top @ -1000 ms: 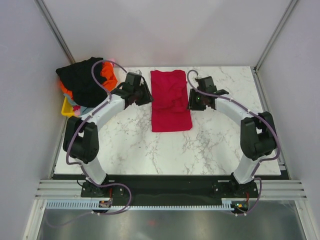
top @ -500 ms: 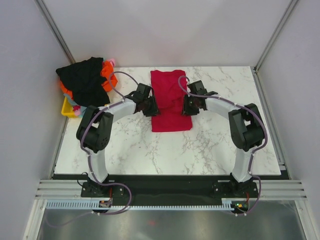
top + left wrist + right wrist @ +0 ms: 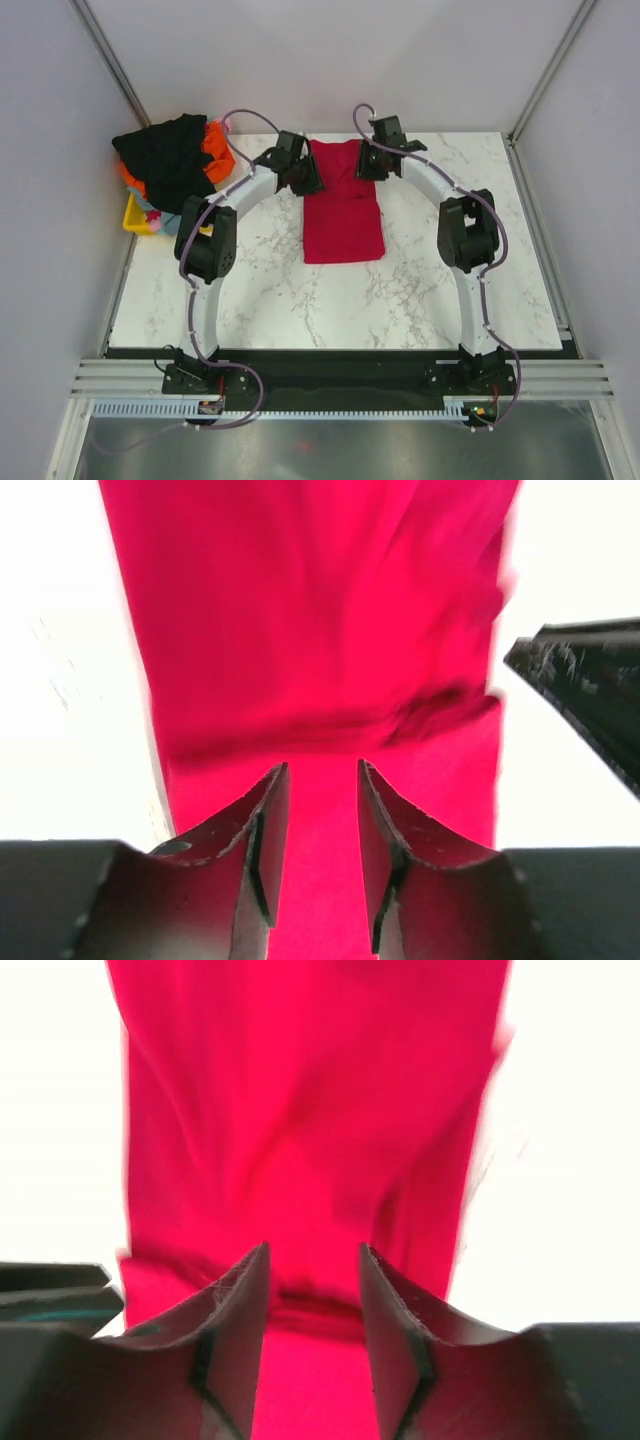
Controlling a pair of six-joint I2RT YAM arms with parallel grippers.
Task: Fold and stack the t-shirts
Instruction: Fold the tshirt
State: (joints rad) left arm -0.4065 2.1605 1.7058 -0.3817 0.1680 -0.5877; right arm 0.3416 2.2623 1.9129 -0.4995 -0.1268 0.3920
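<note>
Left fingers [image 3: 255, 830] and right fingers [image 3: 235, 1310] have swung from the middle of the crimson t-shirt [image 3: 343, 215] toward its far end, each pair narrowly parted over cloth.

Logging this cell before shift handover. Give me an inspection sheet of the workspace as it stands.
Surface: marble table, white with grey veins.
Job's things: red t-shirt lying as a long folded strip at centre; black t-shirt heaped over orange t-shirt at the far left corner.
Clutter: yellow bin partly under that heap.
Grippers: left gripper and right gripper, fingers parted, over the red shirt's middle.
Cables: purple cables arch off both arms.
Surroundings: plain walls; nothing seen.
</note>
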